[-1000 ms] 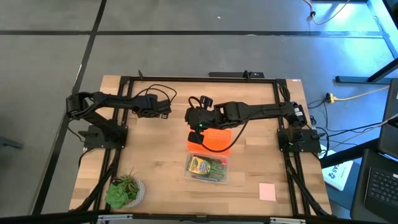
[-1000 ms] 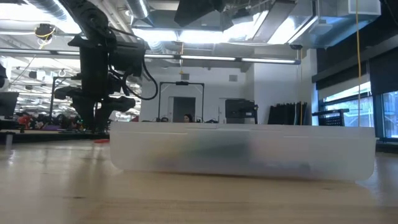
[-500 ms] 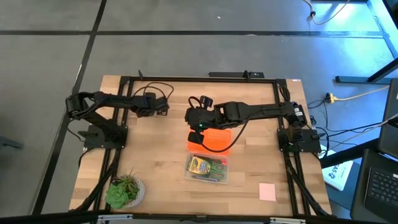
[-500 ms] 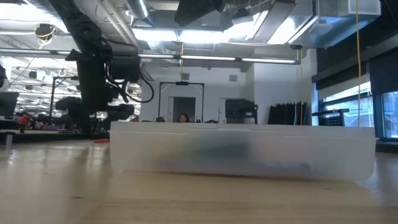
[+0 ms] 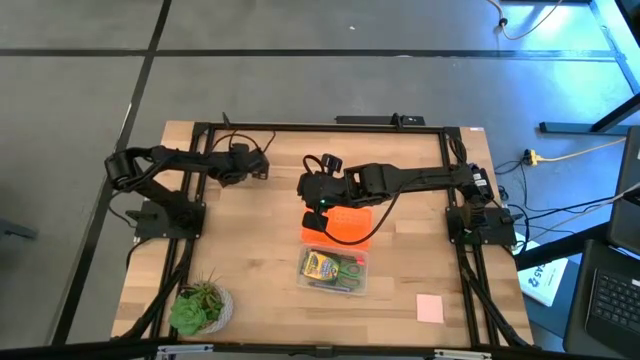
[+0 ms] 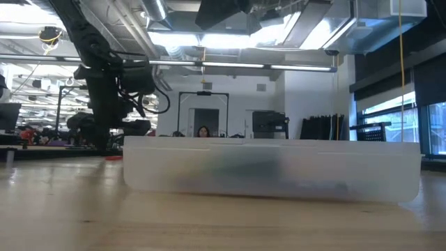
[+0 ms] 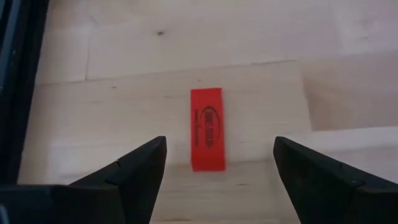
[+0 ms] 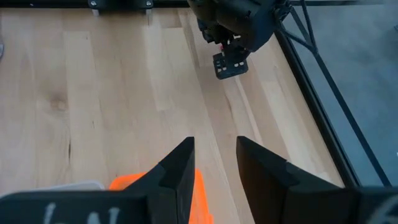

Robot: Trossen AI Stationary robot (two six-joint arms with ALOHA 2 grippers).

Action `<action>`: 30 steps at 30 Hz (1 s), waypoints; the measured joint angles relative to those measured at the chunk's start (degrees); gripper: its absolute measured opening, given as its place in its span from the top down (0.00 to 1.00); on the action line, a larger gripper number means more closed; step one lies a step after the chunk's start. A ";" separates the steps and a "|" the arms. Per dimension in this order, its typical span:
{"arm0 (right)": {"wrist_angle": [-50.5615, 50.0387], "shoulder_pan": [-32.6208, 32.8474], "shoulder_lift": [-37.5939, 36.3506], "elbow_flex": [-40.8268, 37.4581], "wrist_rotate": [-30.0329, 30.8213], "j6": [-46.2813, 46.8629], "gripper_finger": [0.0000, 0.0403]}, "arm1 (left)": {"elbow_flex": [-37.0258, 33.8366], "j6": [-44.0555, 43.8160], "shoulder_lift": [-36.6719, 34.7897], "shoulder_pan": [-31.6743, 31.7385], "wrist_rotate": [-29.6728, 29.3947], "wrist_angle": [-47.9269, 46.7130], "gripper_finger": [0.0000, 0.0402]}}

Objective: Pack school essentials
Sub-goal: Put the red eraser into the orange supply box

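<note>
A small red eraser [image 7: 207, 127] lies flat on the wood at the table's far left. My left gripper [image 7: 217, 165] stands open just above it, slanting down, one finger on either side and apart from it. In the high view my left gripper [image 5: 258, 170] hides the eraser; the low view shows the eraser as a red speck [image 6: 113, 157]. My right gripper [image 5: 305, 188] hangs over the table's middle, narrowly open [image 8: 214, 165] with nothing between its fingers. The clear case [image 5: 333, 271] holds a yellow-green crayon box [image 5: 320, 265] and green-handled scissors [image 5: 350, 270].
An orange lid [image 5: 338, 225] lies just beyond the case, below my right gripper. A pink note pad [image 5: 430, 308] sits near the front right, a potted plant [image 5: 200, 308] at the front left. Black frame rails [image 5: 300, 127] run along the table's edges.
My left gripper has drawn back toward the table's far left corner and sunk closer to the wood, tipping a little as it went. My right gripper has kept still.
</note>
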 joint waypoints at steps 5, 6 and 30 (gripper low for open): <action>0.00 0.01 0.01 0.00 0.01 -0.01 0.70 | -0.46 0.05 1.18 0.40 0.82 0.80 0.27; 0.02 0.00 0.02 0.00 0.02 0.00 0.70 | -0.45 0.02 1.71 0.41 0.92 1.27 0.27; 0.02 0.00 0.02 0.02 0.00 -0.07 0.70 | -0.35 -6.38 3.61 0.68 1.96 2.99 0.27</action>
